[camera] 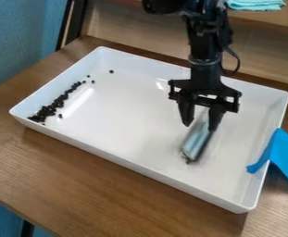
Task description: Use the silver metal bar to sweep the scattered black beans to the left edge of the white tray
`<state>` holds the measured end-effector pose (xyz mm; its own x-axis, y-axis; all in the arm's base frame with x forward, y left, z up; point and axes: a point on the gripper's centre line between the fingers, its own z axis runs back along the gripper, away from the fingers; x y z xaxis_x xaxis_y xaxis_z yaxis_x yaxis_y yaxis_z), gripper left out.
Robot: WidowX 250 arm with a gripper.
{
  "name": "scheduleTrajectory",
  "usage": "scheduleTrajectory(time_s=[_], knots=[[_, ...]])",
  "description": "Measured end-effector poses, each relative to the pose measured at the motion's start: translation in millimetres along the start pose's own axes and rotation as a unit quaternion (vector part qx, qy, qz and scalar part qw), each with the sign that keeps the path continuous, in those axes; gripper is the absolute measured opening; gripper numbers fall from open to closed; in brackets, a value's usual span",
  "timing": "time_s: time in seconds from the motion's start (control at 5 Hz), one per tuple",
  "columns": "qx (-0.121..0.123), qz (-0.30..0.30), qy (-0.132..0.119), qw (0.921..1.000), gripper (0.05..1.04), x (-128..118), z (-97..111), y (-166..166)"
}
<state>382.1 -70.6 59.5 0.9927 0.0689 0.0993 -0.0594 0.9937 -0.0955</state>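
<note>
Gripper (201,127) above a silvery, elongated object (197,140) in a white tray (140,168).
Whether it grasps the object cannot be told; black pellets (60,100) line the tray's left side.

Glossy plastic-looking tray (134,106) on smooth wood-grained table (109,194).

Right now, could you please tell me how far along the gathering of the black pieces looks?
Mostly done, it seems: most black pieces lie in a band at the tray's left end in the view. In hand: the pincer is at a silvery tool; whether it grips it, I cannot tell. Probably left: a few stray pieces beyond the band.
</note>
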Motion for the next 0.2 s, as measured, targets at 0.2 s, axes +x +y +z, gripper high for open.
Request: scheduleTrajectory(time_s=[0.2], knots=[[0.010, -0.015, -0.002, 0.9998, 0.980, 0.2, 0.4, -0.1]])
